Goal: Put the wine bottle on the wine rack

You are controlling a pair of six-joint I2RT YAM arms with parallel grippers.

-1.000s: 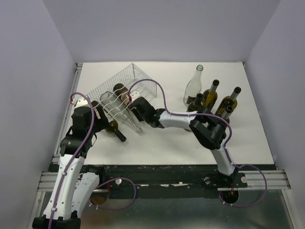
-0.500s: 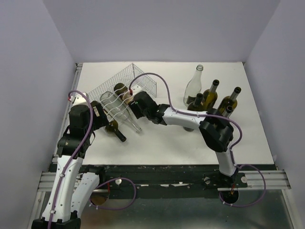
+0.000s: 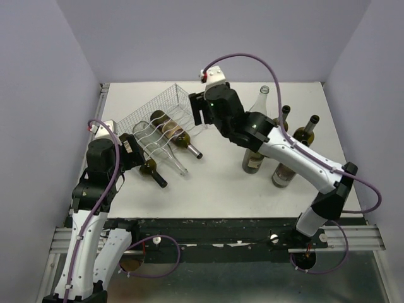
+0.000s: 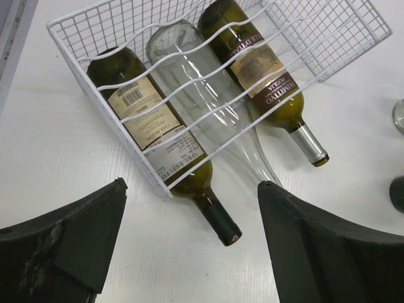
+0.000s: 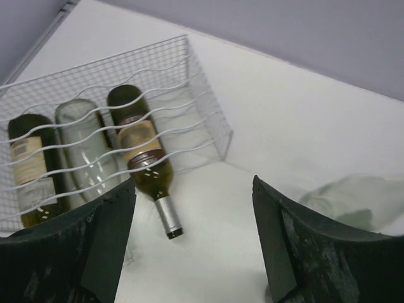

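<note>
White wire mesh forms the wine rack (image 3: 158, 101), which sits at the left rear of the table (image 3: 221, 186) at an angle. The wine bottle (image 3: 175, 131) with the brown label lies in it on its side, in the groove just right of a clear bottle (image 3: 154, 142). Its neck pokes out past the rack's near edge over bare table. A green bottle with a white label (image 4: 148, 117) fills the groove on the clear one's other side.

The right arm reaches high and far, from its base at the near right, across a cluster of standing bottles (image 3: 252, 158). Its wrist is lifted above the rack's right end. The right gripper (image 5: 192, 183) points nearly level towards the rack, fingers spread wide and holding nothing, clear of the wine bottle below.

The left arm is folded close to its base, elbow bent, forearm aimed at the rack's near left corner. The left gripper (image 4: 189, 186) is held well above the table, by the green bottle, jaws released and empty.
</note>
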